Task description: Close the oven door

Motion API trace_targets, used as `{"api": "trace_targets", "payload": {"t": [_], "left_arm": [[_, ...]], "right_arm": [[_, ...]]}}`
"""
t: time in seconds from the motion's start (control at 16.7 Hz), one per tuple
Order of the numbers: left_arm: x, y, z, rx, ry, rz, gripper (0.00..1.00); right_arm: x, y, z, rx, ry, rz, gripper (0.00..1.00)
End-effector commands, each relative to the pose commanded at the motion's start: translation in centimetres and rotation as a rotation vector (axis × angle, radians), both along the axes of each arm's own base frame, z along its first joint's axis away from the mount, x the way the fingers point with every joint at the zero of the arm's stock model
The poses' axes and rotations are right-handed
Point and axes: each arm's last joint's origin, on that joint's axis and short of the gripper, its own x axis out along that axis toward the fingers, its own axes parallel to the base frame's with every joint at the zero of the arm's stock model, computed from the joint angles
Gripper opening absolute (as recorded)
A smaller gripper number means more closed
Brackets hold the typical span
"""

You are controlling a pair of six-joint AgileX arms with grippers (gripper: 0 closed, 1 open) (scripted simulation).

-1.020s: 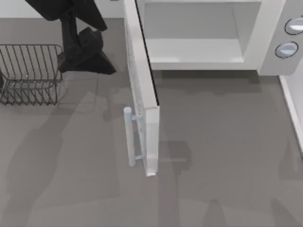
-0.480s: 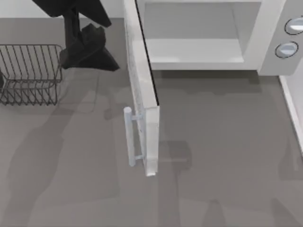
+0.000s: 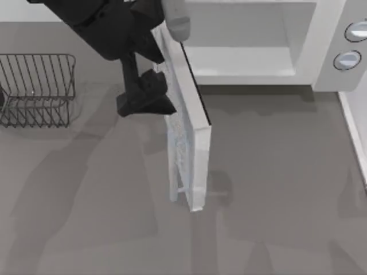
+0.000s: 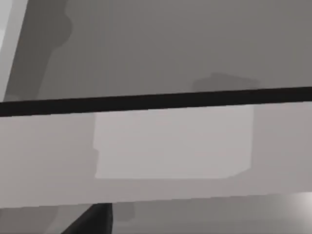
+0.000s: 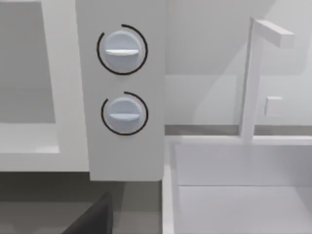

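Dark wire rack [image 3: 35, 89]: table's left, clear. Left hand [image 3: 146, 100]: against the outer face of the large flat white oven door [image 3: 192, 143]; finger state cannot be told. Door: ajar before white oven body [image 3: 246, 40]. Risk: hand slipping off, stalling the swing.

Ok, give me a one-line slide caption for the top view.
Left pincer pressed against the outer face of the half-open oven door, with the oven cavity open behind it.

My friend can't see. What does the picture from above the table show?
A black left gripper presses against the outer face of a white oven door that stands open. Behind it is the open oven with two knobs; a wire basket sits at the left.
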Motion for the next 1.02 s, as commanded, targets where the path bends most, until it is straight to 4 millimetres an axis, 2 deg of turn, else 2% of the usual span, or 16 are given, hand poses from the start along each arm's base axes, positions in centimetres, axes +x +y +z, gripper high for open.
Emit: {"api": "trace_targets", "payload": {"t": [0.12,0.36,1.02], "left_arm": [[-0.05,-0.39,-0.75,0.001,0.002,0.0,1.0],[-0.05,-0.41,-0.78,0.001,0.003,0.0,1.0],[-0.05,-0.41,-0.78,0.001,0.003,0.0,0.17]], "right_arm": [[0.0,0.0,0.0,0.0,0.0,0.0,1.0],[0.0,0.0,0.0,0.0,0.0,0.0,1.0],[0.0,0.0,0.0,0.0,0.0,0.0,1.0]]}}
